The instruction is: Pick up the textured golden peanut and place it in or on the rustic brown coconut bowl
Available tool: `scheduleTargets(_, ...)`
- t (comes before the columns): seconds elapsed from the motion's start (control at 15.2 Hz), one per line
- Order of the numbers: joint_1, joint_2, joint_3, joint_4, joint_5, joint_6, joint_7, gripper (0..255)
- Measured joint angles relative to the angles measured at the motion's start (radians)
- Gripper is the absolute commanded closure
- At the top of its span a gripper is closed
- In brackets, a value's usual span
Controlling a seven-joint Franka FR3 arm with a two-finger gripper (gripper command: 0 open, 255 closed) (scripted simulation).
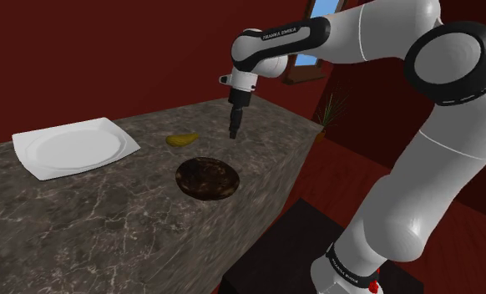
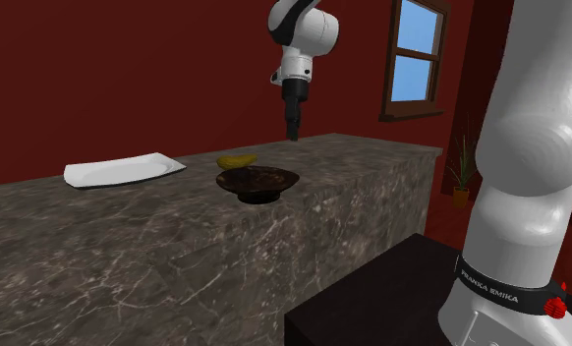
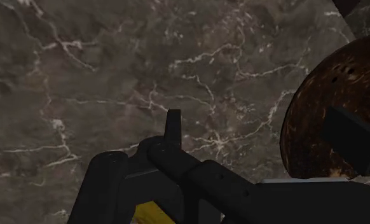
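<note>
The golden-yellow peanut [image 1: 181,139] [image 2: 237,160] lies on the dark marbled countertop [image 1: 108,217], just behind the dark brown coconut bowl [image 1: 206,178] [image 2: 257,182]. My black gripper [image 1: 235,132] [image 2: 293,134] points straight down and hovers well above the counter. In the shoulder view it is to the right of the peanut and beyond the bowl. In the wrist view the gripper [image 3: 260,130] is open and holds nothing, with the bowl [image 3: 317,108] by one finger. A sliver of the yellow peanut [image 3: 149,213] peeks out beneath the hand.
A white square plate [image 1: 74,146] [image 2: 117,170] sits on the counter toward the shoulder view's left. Dark red walls stand behind, with a window [image 2: 418,54] and a potted plant [image 1: 327,113] past the counter's end. The black stand [image 1: 291,250] is below the counter's near edge.
</note>
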Motion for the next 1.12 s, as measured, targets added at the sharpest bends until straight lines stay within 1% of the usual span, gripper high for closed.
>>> scheduleTargets(0.2,0.000,0.110,0.007,0.100,0.045,0.006,-0.098,0)
scheduleTargets(0.46,-0.006,0.269,0.032,0.280,0.100,-0.015,-0.207,0)
scheduleTargets(0.86,-0.027,0.500,0.083,0.572,0.153,-0.079,-0.342,0)
scheduleTargets(0.92,-0.027,0.526,0.088,0.604,0.156,-0.083,-0.350,0)
scheduleTargets(1.12,-0.022,0.543,0.095,0.596,0.162,-0.059,-0.361,0)
